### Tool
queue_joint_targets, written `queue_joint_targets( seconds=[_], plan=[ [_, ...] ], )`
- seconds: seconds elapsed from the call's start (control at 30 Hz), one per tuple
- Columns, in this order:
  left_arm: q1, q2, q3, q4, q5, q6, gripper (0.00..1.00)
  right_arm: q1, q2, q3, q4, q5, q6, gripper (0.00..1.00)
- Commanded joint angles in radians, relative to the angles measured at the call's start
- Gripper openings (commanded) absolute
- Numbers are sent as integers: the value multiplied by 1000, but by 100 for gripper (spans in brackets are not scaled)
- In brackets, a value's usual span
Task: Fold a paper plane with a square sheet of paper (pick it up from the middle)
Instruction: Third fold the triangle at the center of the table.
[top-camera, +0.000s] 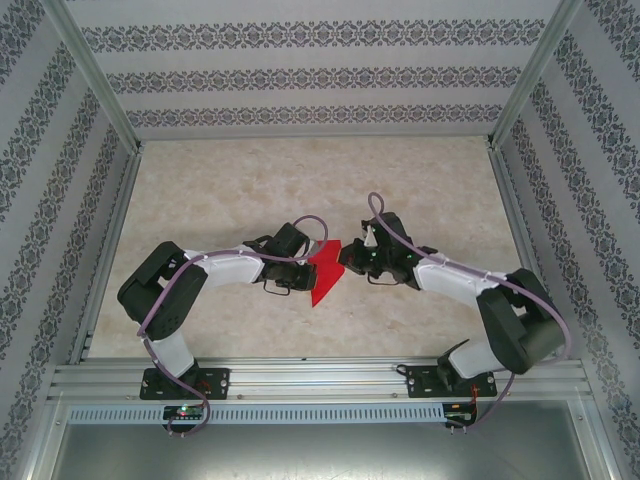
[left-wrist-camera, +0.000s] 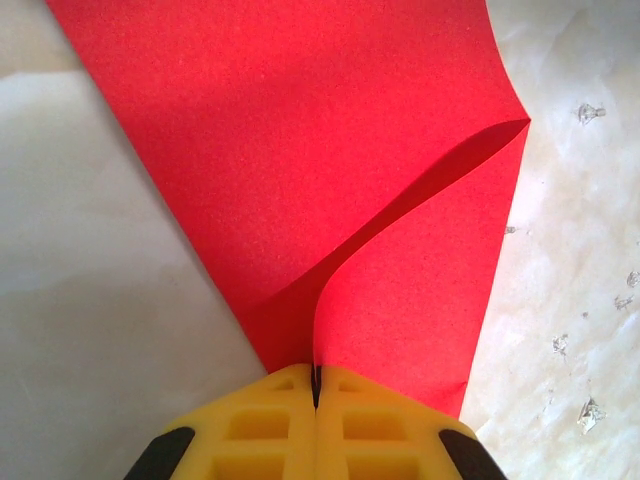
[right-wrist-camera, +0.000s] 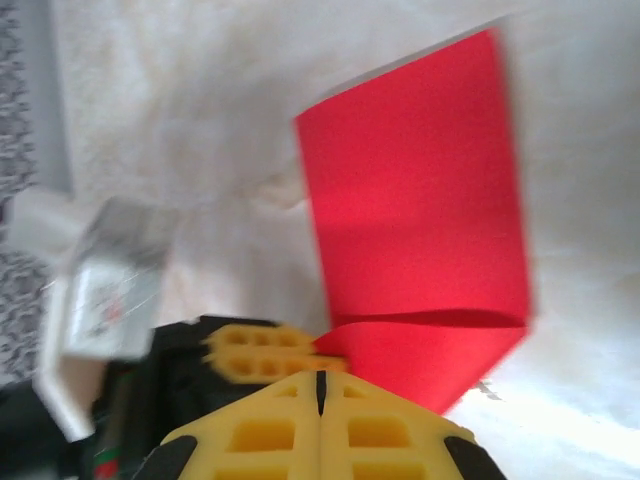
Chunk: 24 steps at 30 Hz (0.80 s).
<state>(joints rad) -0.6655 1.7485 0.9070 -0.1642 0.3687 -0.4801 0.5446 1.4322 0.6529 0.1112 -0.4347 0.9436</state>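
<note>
Mid-frame on the counter (top-camera: 250, 190), seen from above: your left pincer (left-wrist-camera: 316, 380), pressed together, pinches the folded red paper (top-camera: 324, 272) at its left side. Your right pincer (right-wrist-camera: 320, 385), likewise pressed together, hovers above the paper.

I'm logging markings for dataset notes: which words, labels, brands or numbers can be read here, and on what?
No text can be read.
The red sheet of paper is plain.
A pale label on the grey-white part left of the paper in the right wrist view: marks too blurred to read.
The wall pattern is ornament, not lettering.
</note>
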Motion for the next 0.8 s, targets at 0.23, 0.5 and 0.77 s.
queue_joint_targets(
  seconds=[0.23, 0.5, 0.77],
  plan=[
    [6, 45, 3, -72, -37, -17, 2, 168, 114, -134, 310, 7, 193, 0],
    [6, 57, 12, -69, -39, -25, 2, 177, 220, -125, 398, -28, 213, 0],
    [6, 71, 15, -79, -52, -23, 2, 170, 330, -168, 463, -15, 209, 0]
  ],
)
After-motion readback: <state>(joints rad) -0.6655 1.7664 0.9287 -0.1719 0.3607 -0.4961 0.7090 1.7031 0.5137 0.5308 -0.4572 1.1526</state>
